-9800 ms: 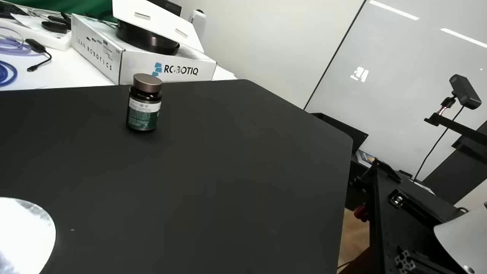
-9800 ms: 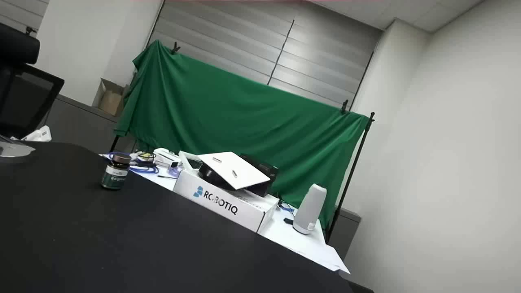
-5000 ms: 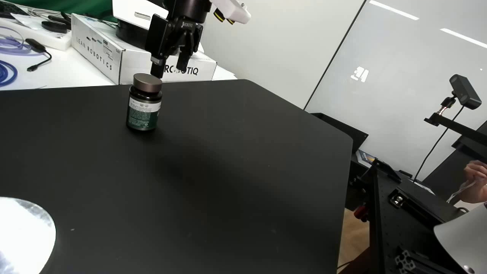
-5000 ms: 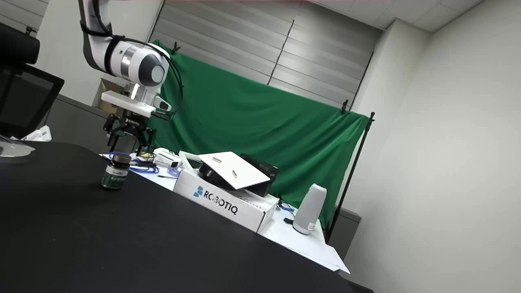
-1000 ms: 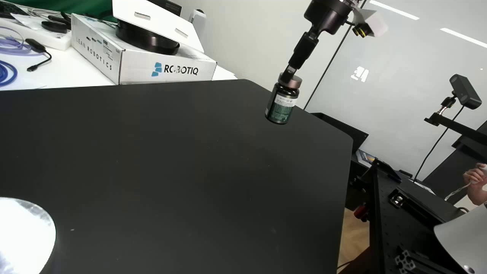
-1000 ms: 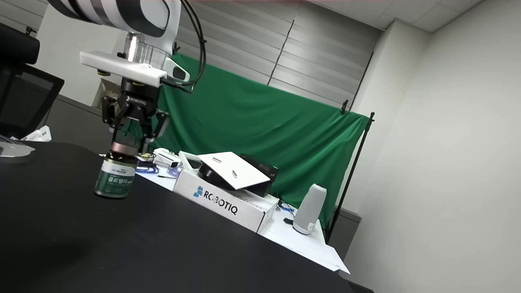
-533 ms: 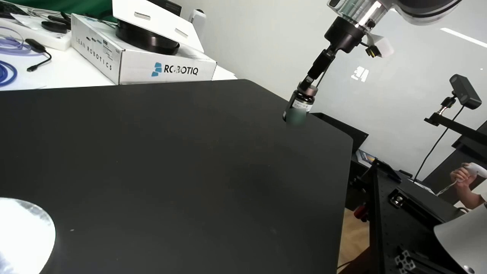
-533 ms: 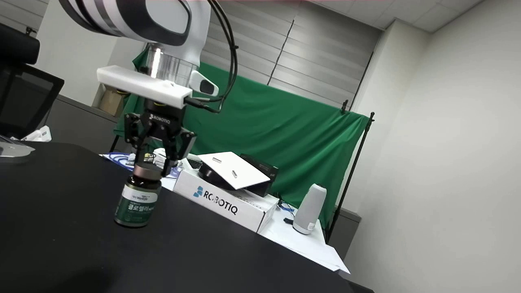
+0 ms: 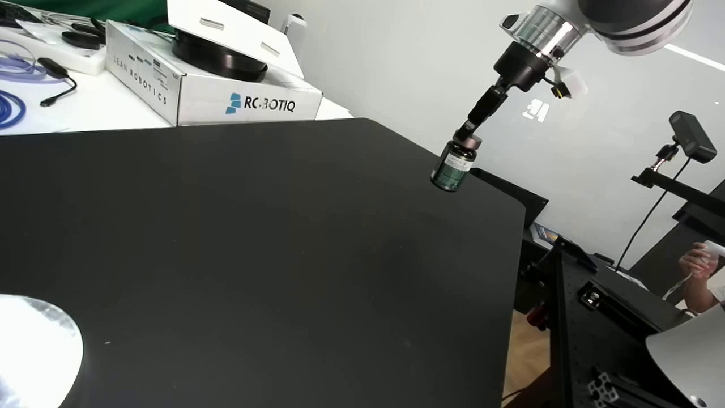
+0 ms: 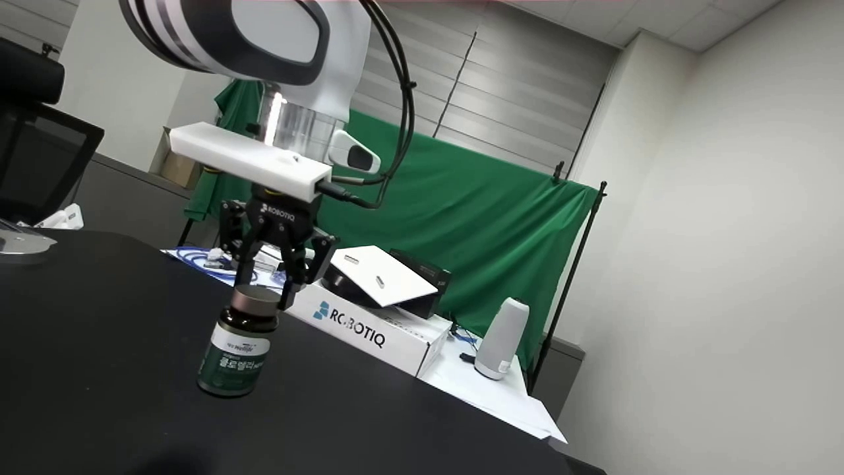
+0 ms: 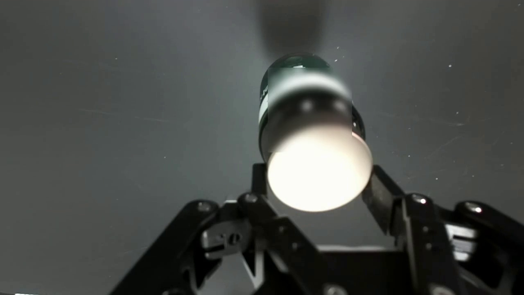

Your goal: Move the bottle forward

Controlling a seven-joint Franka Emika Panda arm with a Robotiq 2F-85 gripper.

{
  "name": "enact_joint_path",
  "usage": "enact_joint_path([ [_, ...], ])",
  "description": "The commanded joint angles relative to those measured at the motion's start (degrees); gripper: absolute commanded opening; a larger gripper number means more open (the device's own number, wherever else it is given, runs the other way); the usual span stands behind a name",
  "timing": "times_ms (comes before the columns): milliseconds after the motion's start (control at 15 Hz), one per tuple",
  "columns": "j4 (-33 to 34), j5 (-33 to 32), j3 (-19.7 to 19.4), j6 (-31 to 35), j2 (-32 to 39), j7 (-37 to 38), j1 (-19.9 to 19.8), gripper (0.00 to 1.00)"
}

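The bottle (image 9: 452, 169), dark with a white-and-green label and a brownish cap, hangs tilted above the black table. My gripper (image 9: 467, 129) has its jaws closed round the cap, seen in both exterior views. Its label (image 10: 234, 363) faces the camera in an exterior view, and a dark shadow lies on the table apart from the base. In the wrist view the cap (image 11: 319, 176) is brightly lit between the two fingers (image 11: 258, 178), one on each side. Part of the bottle's body is blurred in that view.
Beyond the black table (image 9: 283, 272) a white Robotiq box (image 9: 249, 102) bears a tilted white panel (image 10: 379, 274). A glossy white round thing (image 9: 34, 351) sits at the table's near corner. The table's edge (image 9: 512, 272) runs close by the bottle, with a black frame (image 9: 600, 317) past it.
Several seconds ago the bottle stood on the table beside the open gripper; now it is gripped and lifted. Over the last second, gripper and bottle moved right in both exterior views, looming larger in one.
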Motion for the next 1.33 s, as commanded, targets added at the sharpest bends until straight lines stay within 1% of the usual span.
enact_joint_path([
  [0,0.0,-0.2,0.3,-0.1,-0.1,0.2,0.0,0.60],
  [200,0.0,-0.2,0.3,-0.1,-0.1,0.2,0.0,0.60],
  [267,0.0,-0.2,0.3,-0.1,-0.1,0.2,0.0,0.35],
  [333,0.3,1.4,0.2,-1.3,0.5,-1.0,0.3,0.35],
  [467,0.4,1.7,0.1,-0.8,1.8,-1.2,0.1,0.35],
  [667,0.1,3.5,0.5,1.3,3.6,-2.2,-0.3,0.35],
  [867,0.1,3.1,0.8,4.1,5.5,-2.0,-1.2,0.35],
  [933,0.0,2.9,-0.1,5.6,6.3,-2.1,-0.5,0.35],
  [1267,0.2,4.1,0.2,9.4,9.7,-2.9,-1.0,0.35],
])
